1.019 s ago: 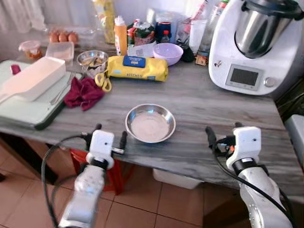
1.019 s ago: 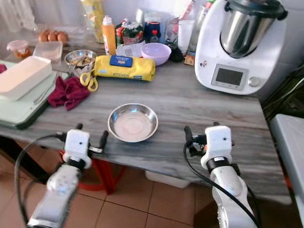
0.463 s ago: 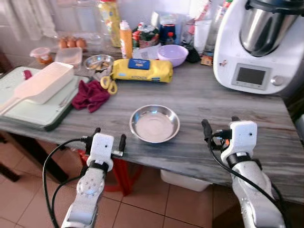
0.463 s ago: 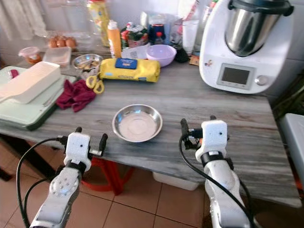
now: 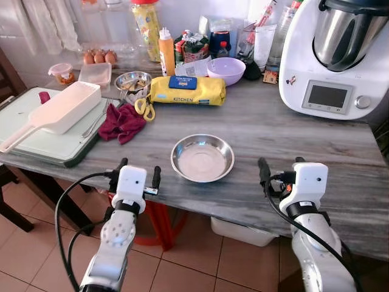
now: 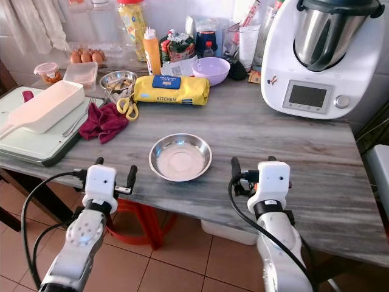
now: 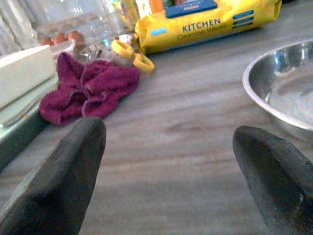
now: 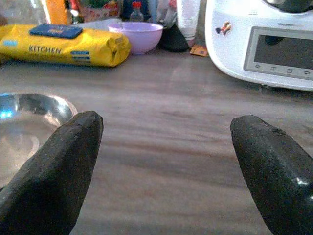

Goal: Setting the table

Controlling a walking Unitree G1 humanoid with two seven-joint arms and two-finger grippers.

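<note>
Grey wood-grain desk [image 5: 285,131], terracotta tile floor [image 5: 194,267] below, red stool [image 5: 159,222] under the front edge. Back of desk was cluttered: white kitchen machine w/ steel jug [image 5: 337,58] at robot's right, lilac plastic bowl [image 5: 225,70], yellow "KITCHEN" wipes pack [image 5: 187,90], orange squeeze bottle [image 5: 166,52], eggs [image 5: 99,58], small steel bowl w/ cutlery [image 5: 132,81]. Left side: green board [image 5: 42,143] carrying a white scoop-shaped tray [image 5: 58,109]; crumpled maroon cloth [image 5: 123,121] and yellow-handled scissors [image 5: 144,107] just beside it.

Steel bowl [image 5: 202,158], round, shiny, shallow, sat near the front edge, mid-desk, between the two arms, untouched.

Left gripper [image 5: 138,172] hovered at the desk edge, left of the bowl, fingers [image 7: 58,181] spread wide, holding nothing. Right gripper [image 5: 281,173] was right of the bowl, fingers [image 8: 54,166] also wide apart, nothing between them. Fingers are matte black, tapered, blunt tips; white boxy wrists, silver arms, black cables.
</note>
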